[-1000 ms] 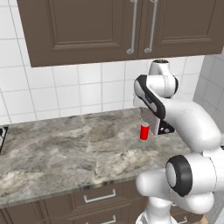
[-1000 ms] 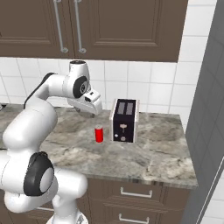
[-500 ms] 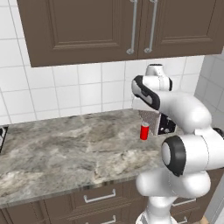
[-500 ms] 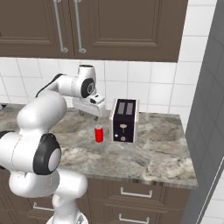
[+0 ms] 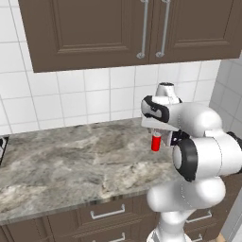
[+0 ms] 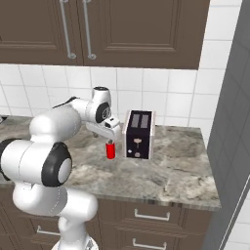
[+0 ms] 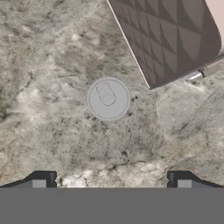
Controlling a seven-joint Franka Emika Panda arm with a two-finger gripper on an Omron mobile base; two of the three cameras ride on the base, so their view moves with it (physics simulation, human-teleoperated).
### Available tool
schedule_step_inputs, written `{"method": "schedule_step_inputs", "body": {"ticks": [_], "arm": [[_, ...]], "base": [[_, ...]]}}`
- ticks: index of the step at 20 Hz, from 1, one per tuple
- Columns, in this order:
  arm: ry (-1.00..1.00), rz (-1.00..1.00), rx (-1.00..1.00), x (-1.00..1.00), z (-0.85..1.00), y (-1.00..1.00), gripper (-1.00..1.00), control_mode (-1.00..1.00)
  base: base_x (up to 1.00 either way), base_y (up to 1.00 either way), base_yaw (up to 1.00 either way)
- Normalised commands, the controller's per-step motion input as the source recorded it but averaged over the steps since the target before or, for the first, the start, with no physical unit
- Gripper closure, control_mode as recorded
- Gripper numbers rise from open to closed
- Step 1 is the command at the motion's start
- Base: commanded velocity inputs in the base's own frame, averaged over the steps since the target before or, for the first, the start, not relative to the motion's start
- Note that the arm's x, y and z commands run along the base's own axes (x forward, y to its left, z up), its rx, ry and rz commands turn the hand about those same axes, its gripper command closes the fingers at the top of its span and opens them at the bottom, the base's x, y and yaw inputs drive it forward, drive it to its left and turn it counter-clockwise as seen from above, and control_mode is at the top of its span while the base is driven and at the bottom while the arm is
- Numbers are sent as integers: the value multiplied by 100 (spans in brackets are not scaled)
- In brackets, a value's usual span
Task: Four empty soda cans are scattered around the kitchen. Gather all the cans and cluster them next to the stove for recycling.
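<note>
A bright red soda can (image 5: 155,142) stood upright on the grey marbled tabletop (image 5: 71,165), just beside the dark toaster (image 6: 138,134) and on that toaster's left in the right base view. Seen from the hand camera, the can's silver lid (image 7: 108,99) faced straight up at the lens, with a corner of the toaster's dark side filling the upper right. The claw (image 7: 111,180) hung directly above the can, pointed down at it, its two fingertips (image 7: 42,179) spread wide apart at the lower edge of that view and touching nothing. The can lay between them in line but well below, clear of both tips. In the left base view the white arm (image 5: 198,142) folded forward over the tabletop, the can's top showing just below the hand. Dark brown wooden cabinets (image 5: 118,28) hung above white square wall tiles (image 5: 71,99). At the far left edge of that view a sliver of a dark object, too cut off to identify, met the tabletop.
</note>
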Motion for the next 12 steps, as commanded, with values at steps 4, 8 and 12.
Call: {"method": "schedule_step_inputs", "body": {"ticks": [4, 8, 12], "arm": [[9, -2, 0, 25, 0, -5, -100, -100], [16, 0, 0, 25, 0, -12, -100, -100], [10, 0, 0, 19, 0, -20, -100, -100]], "base": [[0, 0, 0], [0, 0, 0], [0, 0, 0]]}}
